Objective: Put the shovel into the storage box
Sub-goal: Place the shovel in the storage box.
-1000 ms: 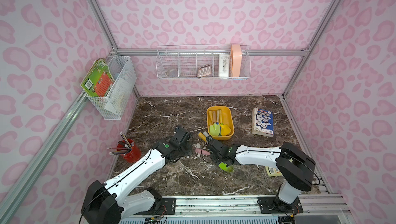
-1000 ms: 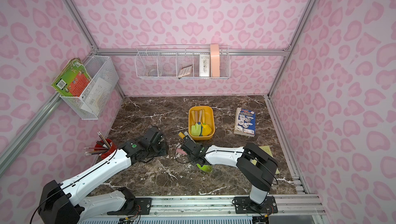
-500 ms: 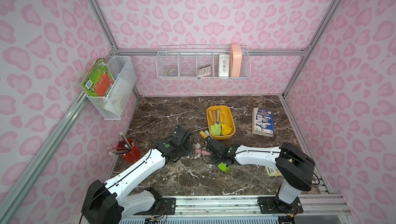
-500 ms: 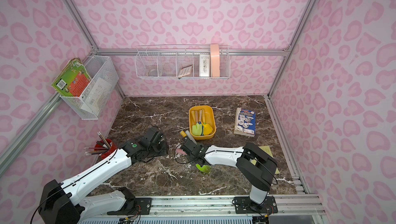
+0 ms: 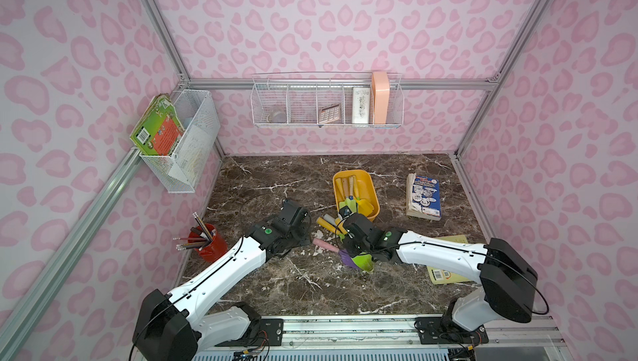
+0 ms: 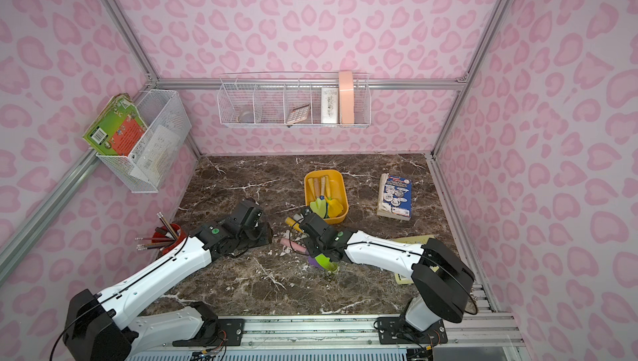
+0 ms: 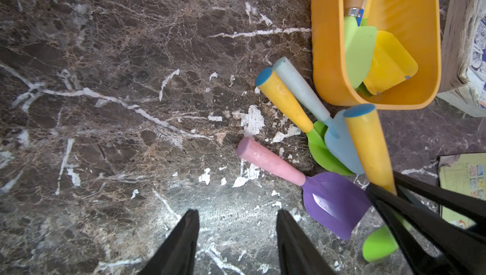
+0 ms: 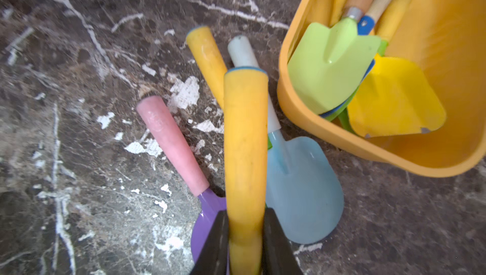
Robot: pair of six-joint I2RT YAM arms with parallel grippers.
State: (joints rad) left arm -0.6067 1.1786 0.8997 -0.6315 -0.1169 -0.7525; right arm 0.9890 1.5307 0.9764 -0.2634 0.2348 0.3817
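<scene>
Shovel (image 8: 244,142) handle clamped in right end effector (image 8: 246,237).

Bright, even light; glare on the tabletop (image 7: 231,208); right wrist view blurs toward its edges.

Dark brown marble tabletop (image 5: 293,290) with white veins. Near the middle stands a yellow-orange storage box (image 5: 373,188). Beside its near end lie three toy shovels: a pink-handled purple shovel (image 7: 315,192), a yellow-handled green shovel (image 7: 289,105), and a pale blue shovel (image 7: 338,141) whose blade overlaps the green blade. A blue book (image 5: 424,197) lies right of the box, a yellow booklet (image 5: 448,276) at the front right, and a red pencil cup (image 5: 212,249) by the left edge.
</scene>
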